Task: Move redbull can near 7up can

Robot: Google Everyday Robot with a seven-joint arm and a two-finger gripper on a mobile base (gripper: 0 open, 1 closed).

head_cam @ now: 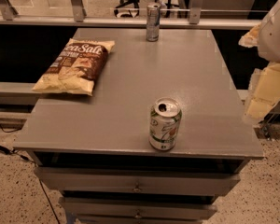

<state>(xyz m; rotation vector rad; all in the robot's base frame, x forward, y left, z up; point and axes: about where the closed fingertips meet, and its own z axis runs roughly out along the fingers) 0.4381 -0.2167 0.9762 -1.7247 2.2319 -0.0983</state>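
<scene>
The redbull can (152, 22) is a slim silver can standing upright at the far edge of the grey table (130, 101), near the middle. The 7up can (164, 124) is a wider white-and-green can with an opened silver top, standing upright near the table's front edge, right of centre. The two cans are far apart along the table's depth. My arm hangs off the table's right side, and the gripper (260, 107) is beyond the right edge, level with the table's middle and touching nothing.
A sea salt chip bag (76, 66) lies flat on the table's back left. Drawers (137, 186) sit under the tabletop at the front. A rail and chair legs stand behind the table.
</scene>
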